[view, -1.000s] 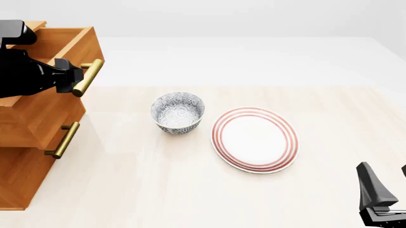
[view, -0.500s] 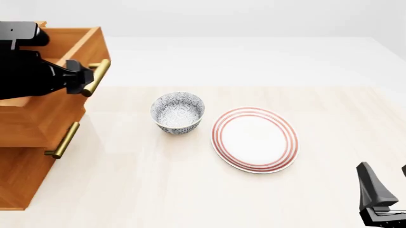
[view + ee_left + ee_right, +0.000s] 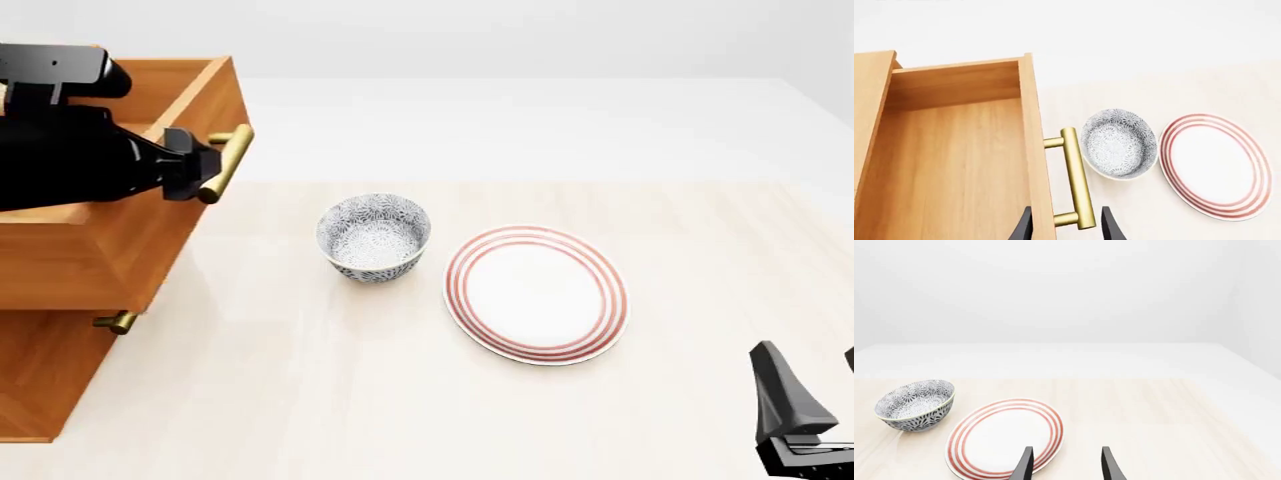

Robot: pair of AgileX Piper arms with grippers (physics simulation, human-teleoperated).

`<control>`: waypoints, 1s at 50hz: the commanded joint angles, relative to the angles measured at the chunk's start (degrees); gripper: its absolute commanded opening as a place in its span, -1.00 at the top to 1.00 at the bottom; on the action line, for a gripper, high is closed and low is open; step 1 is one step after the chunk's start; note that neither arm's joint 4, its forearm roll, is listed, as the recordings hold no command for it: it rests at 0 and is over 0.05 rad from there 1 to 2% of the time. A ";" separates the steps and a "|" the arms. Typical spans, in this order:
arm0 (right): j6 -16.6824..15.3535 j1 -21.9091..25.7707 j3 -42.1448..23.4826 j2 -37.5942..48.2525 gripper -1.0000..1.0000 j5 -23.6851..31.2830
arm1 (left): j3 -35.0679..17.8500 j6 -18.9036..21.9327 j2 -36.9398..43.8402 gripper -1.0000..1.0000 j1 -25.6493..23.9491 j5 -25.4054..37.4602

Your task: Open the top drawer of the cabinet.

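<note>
One cabinet (image 3: 54,370), with one top drawer (image 3: 954,165) pulled out. One patterned bowl (image 3: 374,236) and one red-ringed plate (image 3: 537,293). Two brass bar handles in sight (image 3: 227,165) (image 3: 116,322).

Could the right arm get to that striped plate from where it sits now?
Probably yes. The right gripper hangs just short of the plate, jaws apart and holding nothing, with only bare table between them. The bowl sits on the plate's far side, and the left gripper is busy at the drawer.
</note>
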 commanded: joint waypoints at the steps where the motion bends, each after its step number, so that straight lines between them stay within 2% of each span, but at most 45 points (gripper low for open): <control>1: 0.01 0.00 0.00 0.03 -1.00 -0.03 | -0.40 0.41 0.57 -1.00 -1.94 -0.17; 50: -0.01 0.00 0.01 0.04 -1.00 -0.04 | -2.31 1.56 2.46 -1.00 -8.05 -1.22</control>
